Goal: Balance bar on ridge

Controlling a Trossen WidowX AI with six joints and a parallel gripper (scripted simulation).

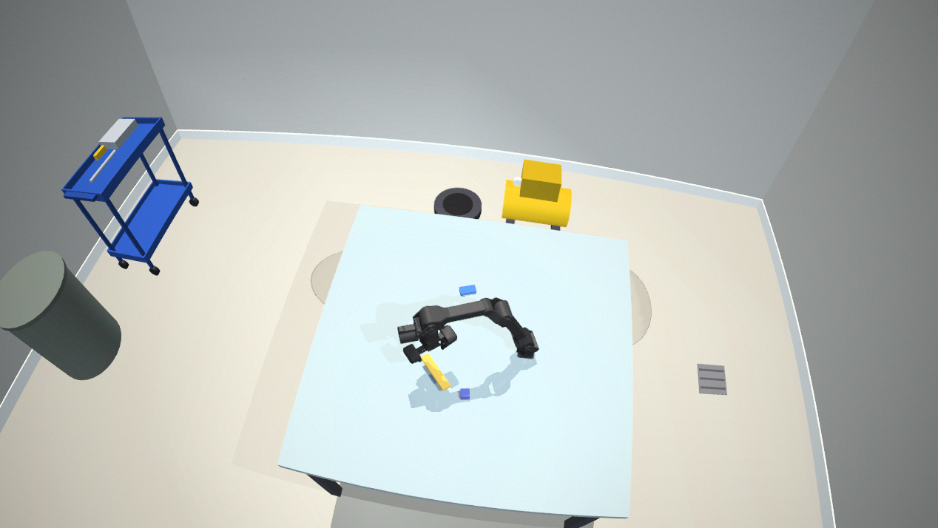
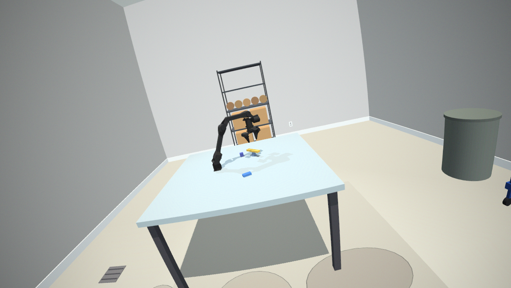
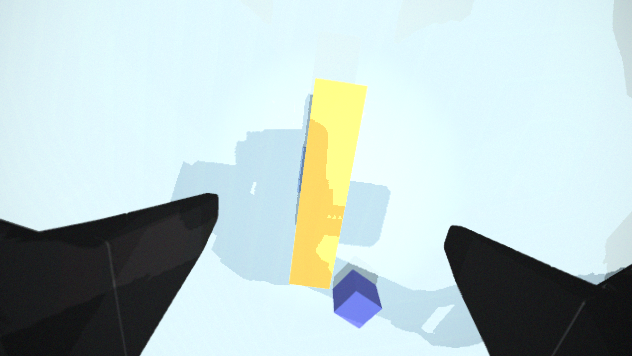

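Note:
The yellow bar (image 1: 435,371) (image 2: 253,150) (image 3: 330,185) lies across the ridge, raised off the table (image 1: 558,446) (image 2: 200,193), with shadow under it. The bar hides most of the ridge; only a thin blue sliver of the ridge (image 3: 301,171) shows at the bar's left edge in the wrist view. Both bar ends look off the table, but I cannot tell whether it is exactly level. My gripper (image 1: 430,347) (image 2: 252,140) (image 3: 334,221) is wide open and empty above the bar, one finger to each side in the wrist view, touching nothing.
A small purple cube (image 1: 464,394) (image 2: 241,154) (image 3: 357,300) stands on the table close to one end of the bar. A blue block (image 1: 467,290) (image 2: 246,174) lies farther off, on the other side of the arm.

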